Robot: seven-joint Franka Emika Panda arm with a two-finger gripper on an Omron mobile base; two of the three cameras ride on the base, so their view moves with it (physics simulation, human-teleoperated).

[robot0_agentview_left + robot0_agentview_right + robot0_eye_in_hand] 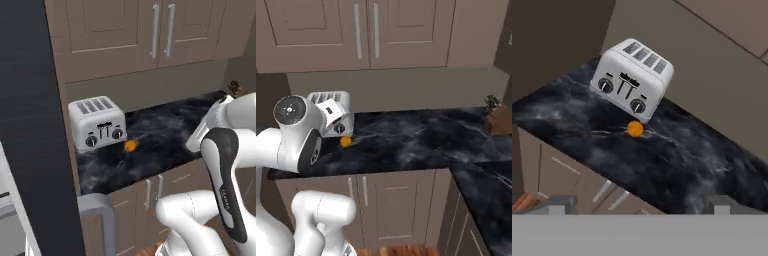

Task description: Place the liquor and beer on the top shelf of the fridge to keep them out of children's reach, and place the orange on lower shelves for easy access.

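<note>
The orange lies on the black marble counter, just in front of the toaster's right corner. My gripper hangs high above the counter's front edge and looks down at the orange. It is open wide, with nothing between its fingertips. The fridge rises as a charcoal-black wall at the left, with a curved grey handle low beside it. The liquor, the beer and the fridge shelves are out of view.
A silver toaster stands at the counter's left end against the wall. A knife block sits at the far right. Brown cabinets hang above the counter and stand below it.
</note>
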